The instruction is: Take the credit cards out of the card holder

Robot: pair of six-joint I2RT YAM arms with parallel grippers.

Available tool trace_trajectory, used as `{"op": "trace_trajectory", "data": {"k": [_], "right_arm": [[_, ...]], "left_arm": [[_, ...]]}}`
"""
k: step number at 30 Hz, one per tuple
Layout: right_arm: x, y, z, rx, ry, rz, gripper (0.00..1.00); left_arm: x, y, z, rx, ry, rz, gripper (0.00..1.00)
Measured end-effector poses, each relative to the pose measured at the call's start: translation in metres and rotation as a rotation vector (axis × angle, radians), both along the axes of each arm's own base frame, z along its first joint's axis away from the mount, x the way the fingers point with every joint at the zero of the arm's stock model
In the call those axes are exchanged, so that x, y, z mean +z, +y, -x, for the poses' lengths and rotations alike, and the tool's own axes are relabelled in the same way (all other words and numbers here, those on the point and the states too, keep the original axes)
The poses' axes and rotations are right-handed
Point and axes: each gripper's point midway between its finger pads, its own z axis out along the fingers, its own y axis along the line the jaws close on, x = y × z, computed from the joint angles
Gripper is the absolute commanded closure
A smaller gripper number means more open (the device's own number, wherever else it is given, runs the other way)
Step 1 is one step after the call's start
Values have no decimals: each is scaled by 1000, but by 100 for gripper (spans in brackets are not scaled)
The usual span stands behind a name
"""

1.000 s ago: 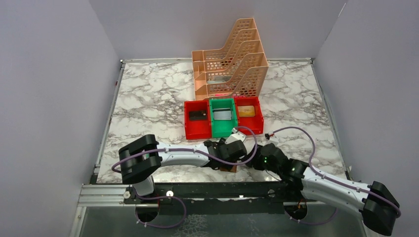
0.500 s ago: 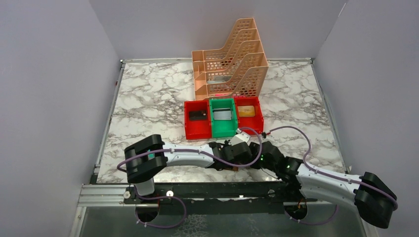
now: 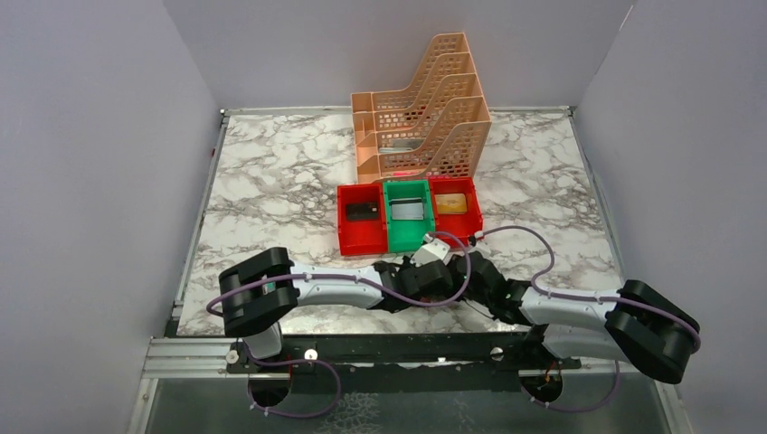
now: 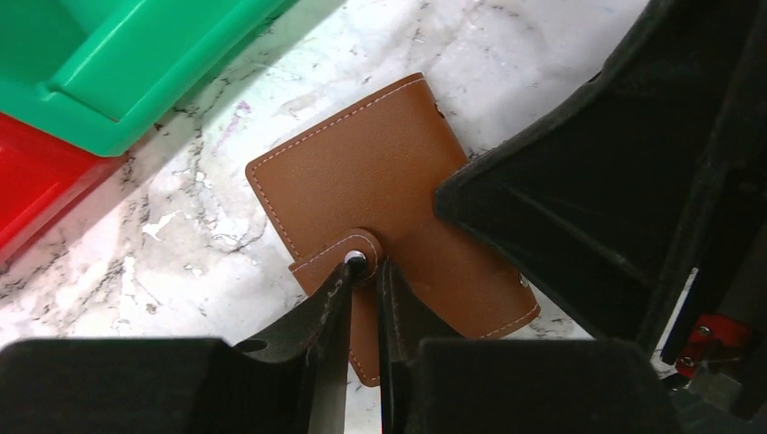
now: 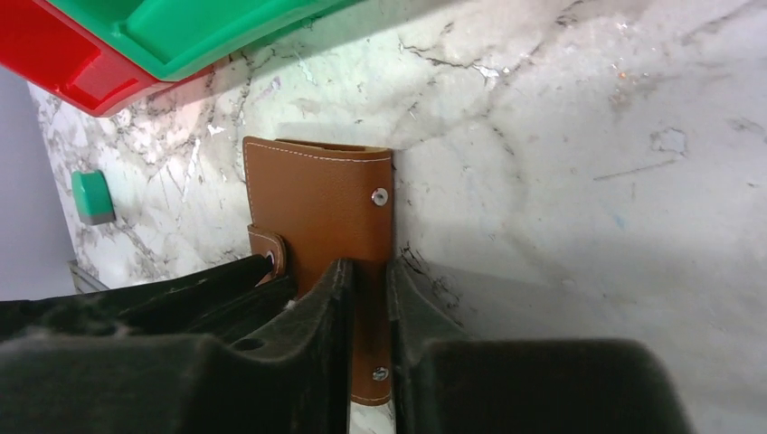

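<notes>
Left wrist: we log one brown leather holder, folded shut, pale-stitched, lying flat on the marble table just beside a green bin and a red bin. Left gripper: jaws nearly together, pinching the snap tab. Right wrist: right gripper, jaws equally narrow, nipping the holder's riveted edge.

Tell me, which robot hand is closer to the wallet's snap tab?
Left. The left gripper pinches the snap tab itself; the right gripper clamps the card holder at its opposite edge, away from the tab.
</notes>
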Motion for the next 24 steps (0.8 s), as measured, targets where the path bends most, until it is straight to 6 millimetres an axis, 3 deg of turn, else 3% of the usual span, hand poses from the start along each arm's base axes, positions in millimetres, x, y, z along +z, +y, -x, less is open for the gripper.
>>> {"op": "trace_trajectory", "data": {"k": [2,3,20,24], "right_arm": [[0,3,-3,-3,-7,-7,98],[1,3,-4,-7,-11,-14,99],[0,4,-5,-12,-54,-68,99],[-2,5,-4,-2,-54,-65,99]], "left_arm": [[0,4,-3,13,-12,-4,88],[0,6,-4,17,-17,-3,88],[7,18,-16,124,-54,25,86],[3,48,-32,194,-100,-59,86]]}}
